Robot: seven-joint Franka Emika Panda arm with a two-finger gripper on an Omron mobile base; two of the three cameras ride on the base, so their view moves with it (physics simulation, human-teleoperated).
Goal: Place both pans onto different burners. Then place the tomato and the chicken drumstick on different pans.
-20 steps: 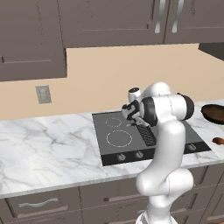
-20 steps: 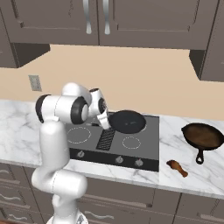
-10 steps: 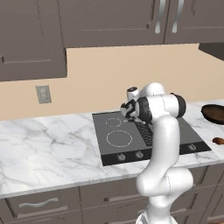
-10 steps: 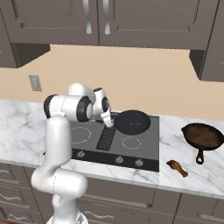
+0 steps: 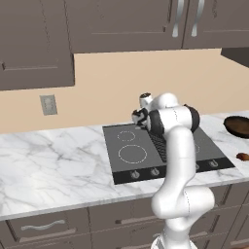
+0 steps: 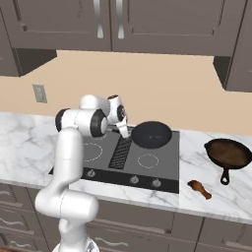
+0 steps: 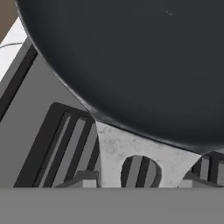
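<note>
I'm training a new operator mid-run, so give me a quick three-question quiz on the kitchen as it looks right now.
1. True or false: the black skillet sits on the cooktop.
2. Where is the brown pan? A) on a burner B) on the counter right of the cooktop C) in the gripper
3. What lies on the counter in front of the brown pan?

Key: 1 true; 2 B; 3 the chicken drumstick.

Over the last second the arm has swung its elbow rightward in the right base view, drawing the hand (image 6: 126, 132) closer over the black skillet's (image 6: 151, 134) handle while its fingers narrowed.
</note>
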